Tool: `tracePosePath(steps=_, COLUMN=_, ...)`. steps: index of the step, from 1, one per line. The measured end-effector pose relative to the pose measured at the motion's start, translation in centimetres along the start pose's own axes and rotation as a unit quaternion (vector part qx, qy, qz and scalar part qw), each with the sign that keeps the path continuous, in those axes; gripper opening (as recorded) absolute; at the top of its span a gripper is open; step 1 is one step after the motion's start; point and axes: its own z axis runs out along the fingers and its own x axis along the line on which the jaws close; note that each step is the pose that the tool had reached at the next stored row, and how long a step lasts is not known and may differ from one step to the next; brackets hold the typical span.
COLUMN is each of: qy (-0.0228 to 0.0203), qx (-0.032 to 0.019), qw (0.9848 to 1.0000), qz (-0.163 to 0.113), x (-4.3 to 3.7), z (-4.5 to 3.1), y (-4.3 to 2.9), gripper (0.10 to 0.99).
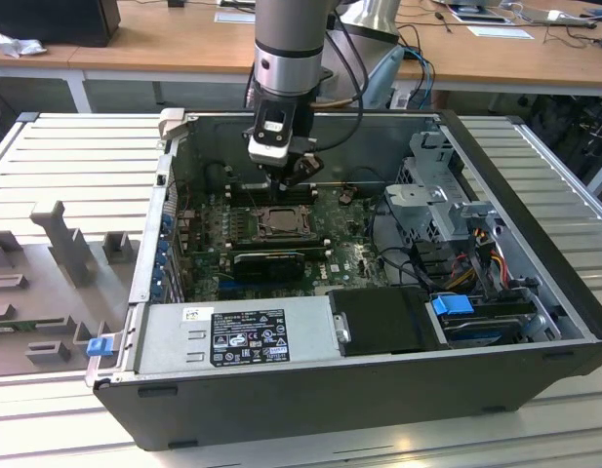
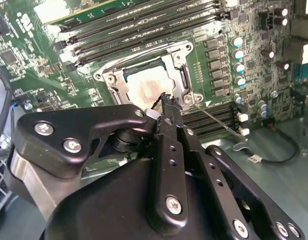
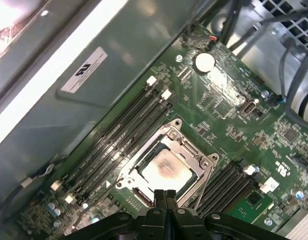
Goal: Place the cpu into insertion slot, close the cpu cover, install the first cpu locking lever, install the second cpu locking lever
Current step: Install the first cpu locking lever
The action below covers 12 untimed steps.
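The cpu (image 3: 163,167) lies flat in the insertion slot (image 1: 278,222) on the green motherboard, its pale face (image 2: 143,89) showing through the cut-out. The silvery cpu cover (image 3: 196,150) lies down flat around it in both wrist views. My gripper (image 3: 165,196) is shut with nothing between its fingertips. It hovers just over one edge of the socket, its tip (image 2: 166,102) near the cover's corner. A thin wire locking lever (image 2: 218,122) runs out from that corner and slants away along the board beside the memory slots.
Long black memory slots (image 3: 119,135) flank the socket on both sides. The open computer case (image 1: 535,322) holds a grey drive cage (image 1: 437,205), coloured cables (image 1: 476,249) and a power supply (image 1: 237,336) at the front. The case's wall (image 3: 69,100) rises close behind the memory slots.
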Motion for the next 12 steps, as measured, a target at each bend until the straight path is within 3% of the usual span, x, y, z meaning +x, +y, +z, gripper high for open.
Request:
tracePosePath(steps=9, qy=-0.0005, qx=0.0008, qw=0.9988, qz=-0.05, x=0.0, z=0.0, y=0.0, gripper=0.106)
tracePosePath(steps=12, qy=-0.0007, qx=0.0012, qw=0.9976, qz=-0.069, x=0.0, z=0.0, y=0.0, gripper=0.106)
